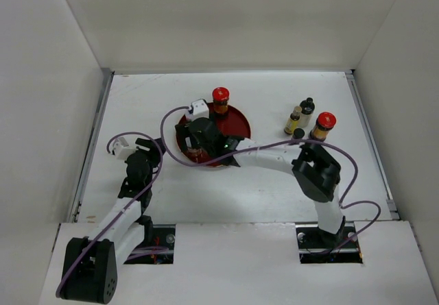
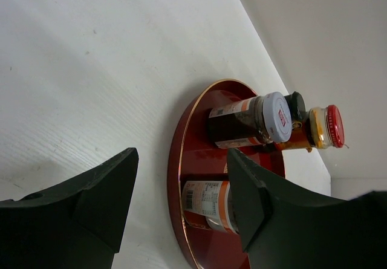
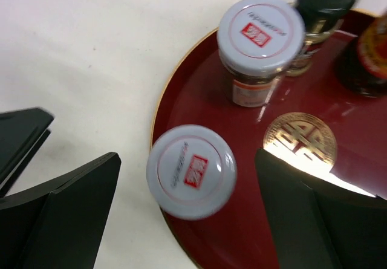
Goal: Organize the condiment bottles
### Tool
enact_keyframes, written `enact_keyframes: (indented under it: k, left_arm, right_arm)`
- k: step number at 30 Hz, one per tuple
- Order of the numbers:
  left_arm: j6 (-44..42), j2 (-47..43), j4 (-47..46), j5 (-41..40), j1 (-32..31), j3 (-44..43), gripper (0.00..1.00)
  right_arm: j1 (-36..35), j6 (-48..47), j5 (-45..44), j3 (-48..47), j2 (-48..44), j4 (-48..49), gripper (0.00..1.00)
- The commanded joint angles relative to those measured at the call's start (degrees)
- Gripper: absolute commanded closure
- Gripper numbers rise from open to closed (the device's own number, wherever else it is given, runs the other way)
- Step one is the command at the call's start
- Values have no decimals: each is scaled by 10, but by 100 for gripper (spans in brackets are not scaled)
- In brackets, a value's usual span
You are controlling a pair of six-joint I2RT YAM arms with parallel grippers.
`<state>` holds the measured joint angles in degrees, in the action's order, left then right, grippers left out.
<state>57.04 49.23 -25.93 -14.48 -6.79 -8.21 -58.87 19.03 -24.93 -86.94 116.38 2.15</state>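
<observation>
White tabletop (image 1: 206, 195) | round red tray (image 3: 181, 81) carries white-lidded glass jar (image 3: 191, 171) | right gripper (image 3: 187, 160) jaws apart astride it | left gripper (image 2: 181, 154) jaws apart

The right arm (image 1: 267, 155) covers much of the tray (image 1: 239, 123) from above, and a dark bottle (image 3: 364, 63), perhaps red-labelled, is cropped.

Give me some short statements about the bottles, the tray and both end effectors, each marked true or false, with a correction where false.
1. The right end effector is open, with a white-lidded jar standing between its fingers on the red tray. True.
2. Every bottle stands on the tray. False: several bottles stand on the table, on the right arm's side.
3. The left end effector grips a bottle. False: it is open and empty.
4. A red-lidded bottle stands at the tray's far edge. True.
</observation>
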Motion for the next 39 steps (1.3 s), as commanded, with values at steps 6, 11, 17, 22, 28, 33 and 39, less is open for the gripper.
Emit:
enact_keyframes:
  k: [6, 11, 17, 22, 28, 33, 39]
  left_arm:
    - [-4, -16, -24, 1, -4, 2, 42]
    - [-14, -13, -24, -10, -22, -3, 42]
    - [-18, -4, -26, -15, -28, -8, 42]
    - [-24, -6, -26, -27, -34, -9, 42]
    - [-25, 1, -27, -32, -41, -13, 42]
    - [-25, -5, -28, -27, -39, -11, 42]
    - [-24, -4, -28, -22, -37, -10, 42]
  right_arm:
    - [35, 1, -61, 210, -256, 100, 0]
    - [86, 24, -81, 372, -429, 85, 62]
    - [169, 69, -178, 451, -579, -46, 84]
    - [245, 114, -193, 476, -607, -151, 49]
    - [260, 123, -162, 478, -563, -172, 24]
    - [262, 123, -140, 480, -527, -160, 24]
    - [275, 123, -119, 477, -487, -141, 34]
